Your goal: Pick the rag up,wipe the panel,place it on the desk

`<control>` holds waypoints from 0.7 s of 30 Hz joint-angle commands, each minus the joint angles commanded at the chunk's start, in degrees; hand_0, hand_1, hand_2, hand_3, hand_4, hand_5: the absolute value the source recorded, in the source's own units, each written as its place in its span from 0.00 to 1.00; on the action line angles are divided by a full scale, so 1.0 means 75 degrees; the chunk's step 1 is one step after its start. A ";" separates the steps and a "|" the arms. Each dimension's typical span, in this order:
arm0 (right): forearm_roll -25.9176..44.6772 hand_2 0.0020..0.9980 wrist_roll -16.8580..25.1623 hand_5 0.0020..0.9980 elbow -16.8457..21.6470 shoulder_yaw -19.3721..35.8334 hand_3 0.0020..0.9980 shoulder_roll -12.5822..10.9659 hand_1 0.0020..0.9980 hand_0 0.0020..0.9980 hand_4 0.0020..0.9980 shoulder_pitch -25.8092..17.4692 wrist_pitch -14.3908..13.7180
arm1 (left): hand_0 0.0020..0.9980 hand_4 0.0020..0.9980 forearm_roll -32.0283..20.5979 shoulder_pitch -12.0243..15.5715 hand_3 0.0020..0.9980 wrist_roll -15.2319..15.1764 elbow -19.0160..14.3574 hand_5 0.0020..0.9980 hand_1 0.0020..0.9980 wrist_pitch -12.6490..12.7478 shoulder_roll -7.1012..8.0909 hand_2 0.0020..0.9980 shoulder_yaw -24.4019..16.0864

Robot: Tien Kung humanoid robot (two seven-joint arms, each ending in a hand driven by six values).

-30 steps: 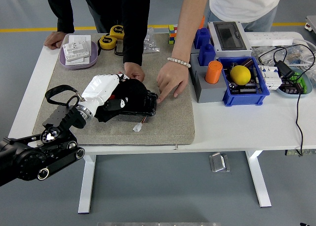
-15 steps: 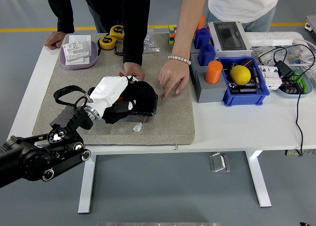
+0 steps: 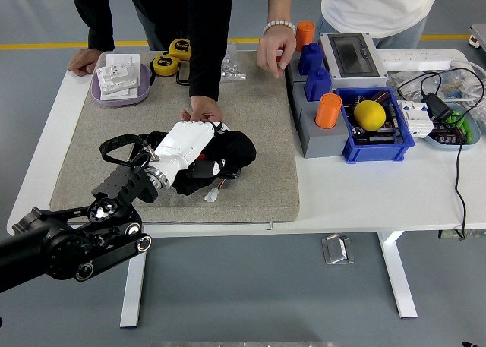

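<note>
Rag [image 3: 231, 151], black and bunched up, lies near the middle of the frame on the grey mat [image 3: 258, 184] that covers the left part of the white table [image 3: 364, 203]. It sits directly under and just right of the left robot hand [image 3: 184, 143], whose white shell presses down on top of it, with the dark cloth spilling out to the right past the fingers. The fingers are tucked under into the cloth; I cannot tell how tightly they grip. A panel [image 3: 220, 176] edge with a small white connector pokes out below the rag. At the far side, a person's hand [image 3: 205, 110] in a black sleeve rests on the mat just above the robot hand, touching the rag's upper edge. Another person's hand [image 3: 275, 51] with a bead bracelet rests at the upper middle by the grey block [image 3: 315, 130].
</note>
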 joint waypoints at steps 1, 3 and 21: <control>-0.0004 0.72 0.0000 0.50 0.0002 0.0006 0.66 0.0002 0.68 0.79 1.00 -0.0005 0.0003 | 0.31 0.48 -0.0002 -0.0001 0.70 0.0001 0.0002 0.00 0.18 0.0000 -0.0003 0.64 0.0007; 0.0006 0.72 -0.0001 0.50 -0.0001 0.0001 0.66 0.0004 0.68 0.79 1.00 -0.0013 0.0004 | 0.31 0.48 0.0002 0.0012 0.70 -0.0003 0.0015 0.00 0.18 0.0002 -0.0009 0.64 -0.0016; 0.0052 0.72 -0.0003 0.50 -0.0015 0.0031 0.66 0.0050 0.68 0.79 1.00 -0.0053 -0.0005 | 0.30 0.49 0.0069 0.0180 0.70 -0.0033 0.0144 0.00 0.18 0.0005 0.0197 0.64 -0.0310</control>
